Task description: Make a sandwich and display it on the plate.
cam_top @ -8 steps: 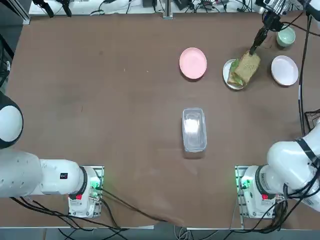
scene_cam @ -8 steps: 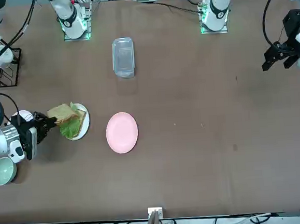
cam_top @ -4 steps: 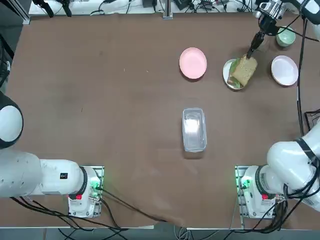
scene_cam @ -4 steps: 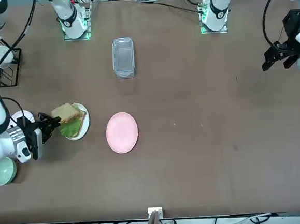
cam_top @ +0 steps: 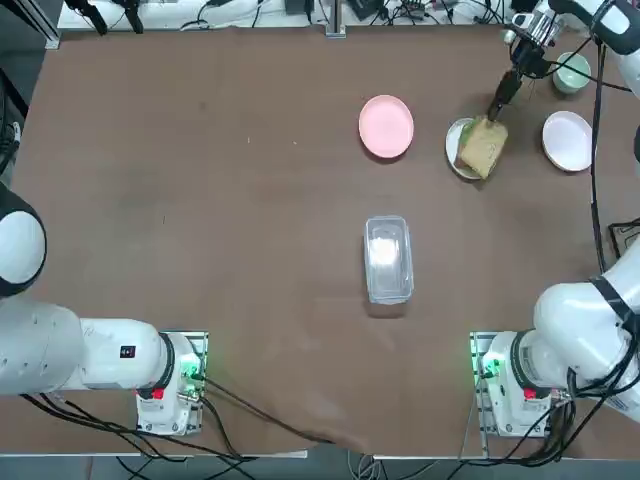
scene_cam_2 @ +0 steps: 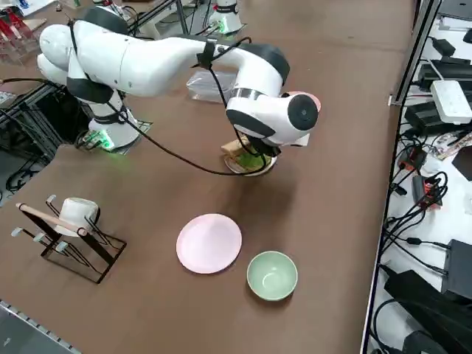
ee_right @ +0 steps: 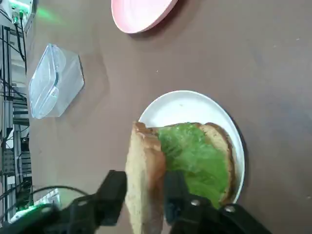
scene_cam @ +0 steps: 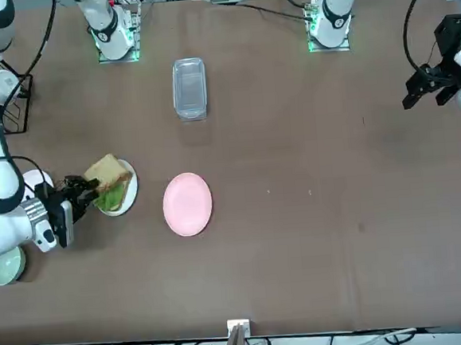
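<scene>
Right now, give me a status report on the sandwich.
Right gripper fingers straddle top bread slice, tilted on edge. Lettuce and bottom slice on white plate. Nothing in the way.

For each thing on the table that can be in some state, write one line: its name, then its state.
Top bread slice: tilted on edge between the pincer's fingers.
Lettuce: uncovered on the bottom slice.
White plate: holds bottom slice and lettuce.
Pink plate: bare.
Second white plate: bare.
Bowl: empty, upright.
Clear box: lidded.
</scene>
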Motion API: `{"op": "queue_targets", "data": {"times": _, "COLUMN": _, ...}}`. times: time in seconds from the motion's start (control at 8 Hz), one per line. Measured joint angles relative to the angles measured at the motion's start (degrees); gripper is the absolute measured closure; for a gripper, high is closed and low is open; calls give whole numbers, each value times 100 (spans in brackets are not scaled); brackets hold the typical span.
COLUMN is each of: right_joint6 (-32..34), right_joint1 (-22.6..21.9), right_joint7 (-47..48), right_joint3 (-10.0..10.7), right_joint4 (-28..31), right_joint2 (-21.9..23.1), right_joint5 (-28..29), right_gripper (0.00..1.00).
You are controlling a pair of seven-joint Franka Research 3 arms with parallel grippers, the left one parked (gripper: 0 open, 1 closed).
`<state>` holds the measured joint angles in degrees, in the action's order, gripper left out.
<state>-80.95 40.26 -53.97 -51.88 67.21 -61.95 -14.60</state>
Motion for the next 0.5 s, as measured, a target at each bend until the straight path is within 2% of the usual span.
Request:
{"op": "queue_targets", "data": {"times": 0.25, "right_joint6": -112, "right_joint1": -2, "right_joint7": -1, "right_joint3": 0, "right_joint4": -70, "right_joint2": 3, "right_joint5": 0, "right_gripper": 12}}
{"op": "queue_targets", "data": {"times": 0.38, "right_joint6": -138, "right_joint1": -2, "right_joint7": -1, "right_joint3": -5, "right_joint4": -100, "right_joint2": 4, "right_joint5": 0, "right_gripper": 0}}
{"op": "queue_targets", "data": {"times": 0.5, "right_joint6": -155, "right_joint1": -4, "right_joint7": -1, "right_joint3": -28, "right_joint4": -123, "right_joint2": 7, "right_joint5": 0, "right_gripper": 0}}
